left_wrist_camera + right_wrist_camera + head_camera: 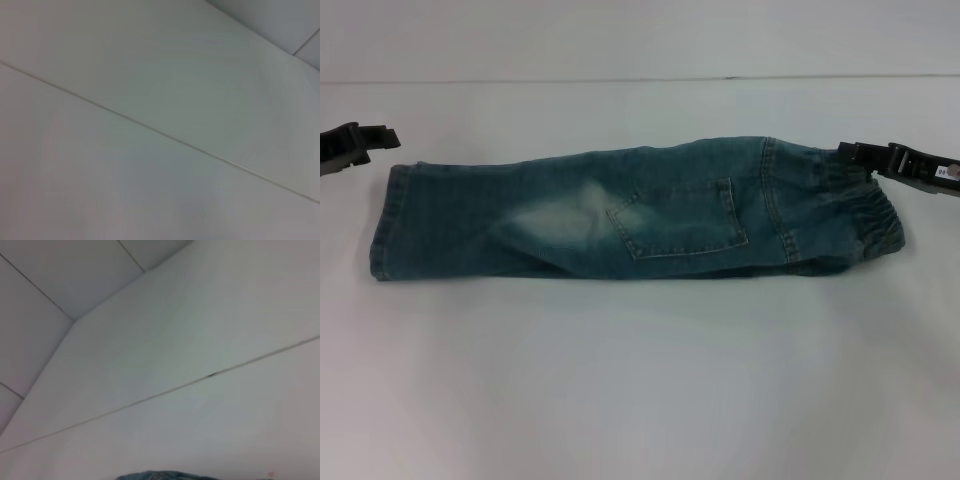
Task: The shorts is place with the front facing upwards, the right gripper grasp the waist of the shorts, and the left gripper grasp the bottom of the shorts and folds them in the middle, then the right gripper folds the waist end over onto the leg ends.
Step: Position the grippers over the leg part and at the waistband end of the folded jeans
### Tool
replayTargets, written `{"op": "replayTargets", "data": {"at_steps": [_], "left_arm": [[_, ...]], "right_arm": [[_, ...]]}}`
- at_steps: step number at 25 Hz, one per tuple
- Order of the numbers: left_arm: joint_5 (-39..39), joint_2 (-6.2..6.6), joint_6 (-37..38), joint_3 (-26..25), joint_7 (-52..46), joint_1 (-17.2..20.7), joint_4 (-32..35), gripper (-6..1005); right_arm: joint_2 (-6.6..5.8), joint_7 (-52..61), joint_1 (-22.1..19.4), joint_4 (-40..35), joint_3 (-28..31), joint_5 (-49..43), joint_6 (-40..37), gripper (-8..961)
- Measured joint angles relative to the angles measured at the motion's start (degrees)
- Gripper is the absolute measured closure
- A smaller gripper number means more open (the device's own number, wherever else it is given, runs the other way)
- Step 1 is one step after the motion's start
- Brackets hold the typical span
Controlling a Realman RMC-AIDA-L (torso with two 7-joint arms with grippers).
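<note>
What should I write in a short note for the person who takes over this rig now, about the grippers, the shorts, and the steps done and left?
Left gripper: beside the leg end, apart from the cloth.
Right gripper: at the far corner of the waist; contact unclear.
Shorts: flat on the white table, already folded lengthwise, back pocket up, waist toward the robot's right.
Done: the middle fold.
Left: right gripper folds the waist end onto the leg ends.
</note>
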Motion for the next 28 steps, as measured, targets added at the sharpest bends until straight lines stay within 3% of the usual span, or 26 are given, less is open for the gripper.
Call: {"op": "replayTargets", "data": {"at_steps": [5,8,13,18,22,28], "left_arm": [[-0.1,-0.1,0.3,0.0,0.1,0.0,-0.1,530],[-2.0,-0.1,2.0,-0.1,0.2,0.1,-0.2,290],[-7.0,-0.1,6.2,-0.3,4.1,0.8,-0.1,150],[-11.1,-0.37,11.5,-0.5,11.1,1.7,0.1,153],[-16.0,-0.56,20.3,-0.6,18.3,3.1,0.7,155],[-18.3,-0.67,38.6,0.2,28.9,4.1,2.1,161]], "right_arm": [[-1.1,2.4,-0.1,-0.2,-2.8,-0.1,0.0,494],[-1.83,2.9,-0.5,-0.6,-3.0,-0.4,-0.5,428],[-4.19,4.8,-0.7,-0.8,-3.1,-2.5,-2.7,318],[-6.65,7.2,-1.6,-3.2,-3.0,-2.9,-7.3,112],[-7.91,10.7,-3.3,-9.0,-2.9,-2.9,-13.1,106],[-11.27,16.2,-3.6,-16.9,-3.0,-4.2,-27.0,113]]}}
